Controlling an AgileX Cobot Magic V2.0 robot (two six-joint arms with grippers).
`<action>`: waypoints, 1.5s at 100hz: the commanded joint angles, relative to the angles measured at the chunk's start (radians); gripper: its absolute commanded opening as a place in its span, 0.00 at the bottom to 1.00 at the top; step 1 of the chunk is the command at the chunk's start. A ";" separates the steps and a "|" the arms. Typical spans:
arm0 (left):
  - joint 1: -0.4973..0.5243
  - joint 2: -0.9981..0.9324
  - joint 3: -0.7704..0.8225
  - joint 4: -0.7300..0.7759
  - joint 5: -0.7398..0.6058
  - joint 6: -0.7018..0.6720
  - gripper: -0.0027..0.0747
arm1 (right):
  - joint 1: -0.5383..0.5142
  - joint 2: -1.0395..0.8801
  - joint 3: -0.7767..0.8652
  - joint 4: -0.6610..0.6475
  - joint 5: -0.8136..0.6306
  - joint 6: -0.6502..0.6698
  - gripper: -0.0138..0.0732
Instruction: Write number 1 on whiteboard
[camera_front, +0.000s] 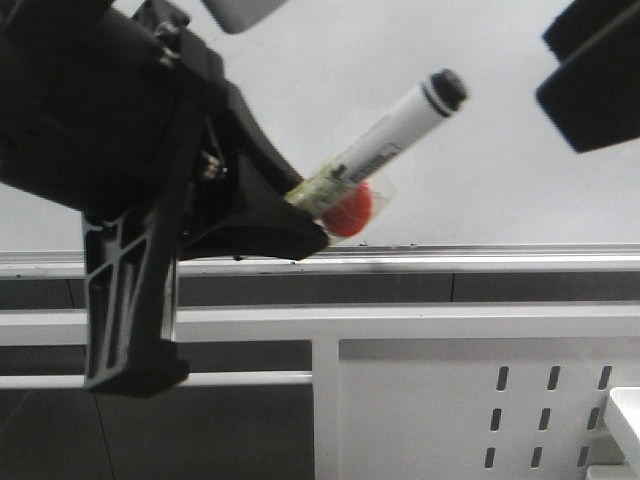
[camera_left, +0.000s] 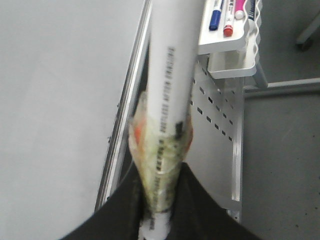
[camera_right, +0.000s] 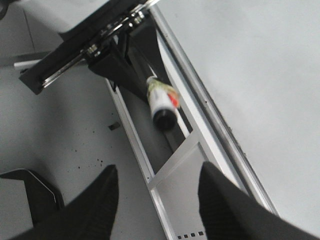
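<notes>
The marker (camera_front: 400, 125) is a white-barrelled pen with black print along its side and a black end, wrapped near the grip in yellowish tape with an orange-red patch. It tilts up and away from the left gripper (camera_front: 300, 215), in front of the whiteboard (camera_front: 330, 120) and above the silver tray rail (camera_front: 450, 258) along the board's lower edge. No stroke of the number 1 shows on the plain white board in any view. The marker's tip is hidden inside the black fingers (camera_left: 195, 200), and in the left wrist view the barrel is blurred. The left gripper is clamped on the marker's taped section. The right gripper (camera_right: 157, 200) appears only as two dark fingers spread wide apart, holding nothing, over the white perforated frame panel (camera_right: 185, 200). Farther off, coloured pens (camera_left: 225, 17) sit in a white holder.
</notes>
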 joint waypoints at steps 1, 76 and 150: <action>-0.033 -0.031 -0.042 0.038 -0.026 -0.002 0.01 | 0.020 0.024 -0.047 0.004 -0.065 -0.027 0.55; -0.047 -0.031 -0.054 0.049 -0.060 -0.002 0.01 | 0.093 0.187 -0.108 0.004 -0.096 -0.027 0.43; -0.047 -0.138 -0.056 -0.032 -0.043 -0.002 0.66 | 0.088 0.155 -0.108 0.004 -0.162 -0.027 0.08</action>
